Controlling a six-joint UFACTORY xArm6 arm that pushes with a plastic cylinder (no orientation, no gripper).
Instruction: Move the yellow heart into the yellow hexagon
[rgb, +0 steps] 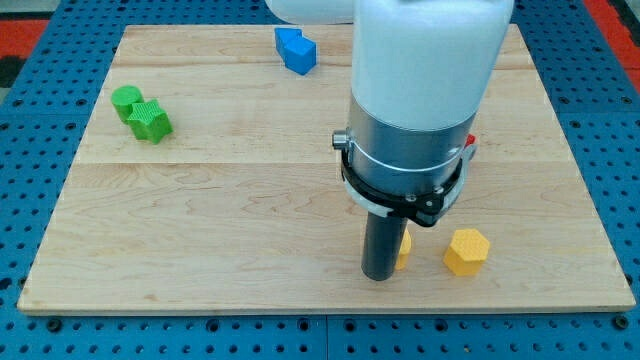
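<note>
The yellow heart (403, 248) lies near the board's bottom edge, mostly hidden behind my rod; only a sliver shows on the rod's right side. My tip (379, 274) rests on the board against the heart's left side. The yellow hexagon (466, 251) lies a short way to the right of the heart, with a small gap between them.
A green cylinder (125, 98) and a green star (151, 121) touch at the view's left. Two blue blocks (296, 49) sit at the top. A red block (470, 143) peeks out behind the arm on the right. The wooden board (200, 200) ends just below my tip.
</note>
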